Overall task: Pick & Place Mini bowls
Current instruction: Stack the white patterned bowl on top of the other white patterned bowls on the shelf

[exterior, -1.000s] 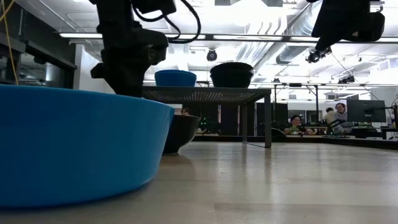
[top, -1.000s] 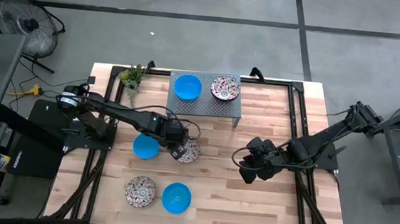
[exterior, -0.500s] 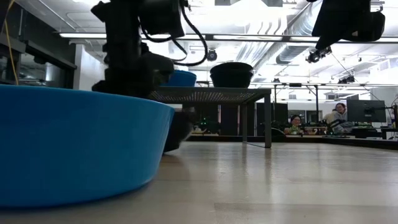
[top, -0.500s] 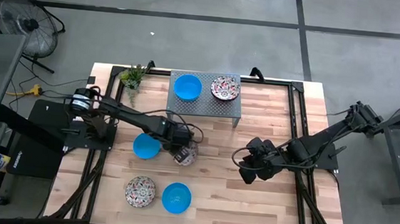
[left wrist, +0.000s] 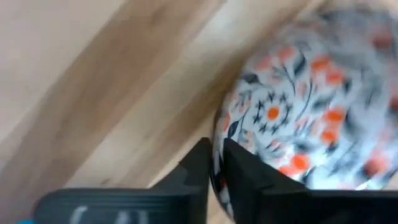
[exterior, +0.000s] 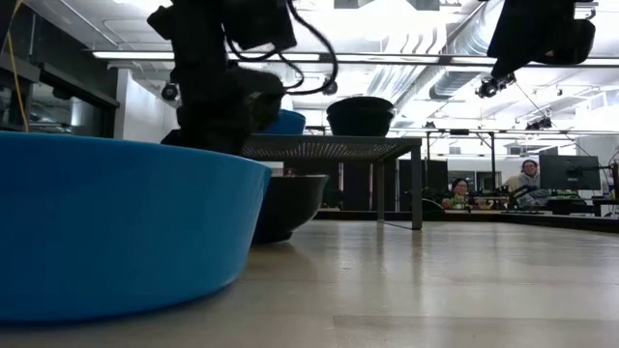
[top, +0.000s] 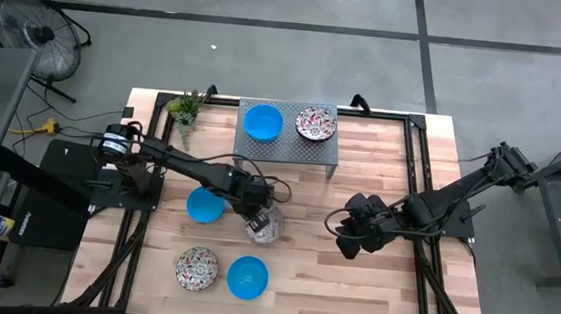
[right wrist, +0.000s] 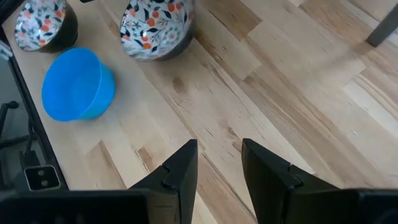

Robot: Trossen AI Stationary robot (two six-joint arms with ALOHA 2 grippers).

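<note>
The step in hand looks like the grasp: the left gripper [top: 259, 216] is down over the floral bowl [top: 264, 226] in the middle of the surface [top: 371, 285], and the left wrist view shows its two fingers [left wrist: 199, 171] pinched on the bowl's rim [left wrist: 219, 149], one inside and one outside. The bowl sits on the wood, not yet lifted. A blue bowl [top: 205, 204] lies just beside this gripper on its outer side; nearer the front edge stand another floral bowl [top: 197, 268] and a blue one [top: 247, 277]. Beyond the gripper, on the raised mesh rack [top: 286, 149], a blue bowl [top: 262, 122] and a floral one [top: 316, 123] already rest, so that is probably where this one goes

The right gripper [top: 353, 233] hangs well apart over bare wood, its fingers parted and holding nothing

Next move, as I judge it: lift straight up on the thin rim hold without tipping the bowl, clear the blue neighbour, then carry it toward the right gripper
</note>
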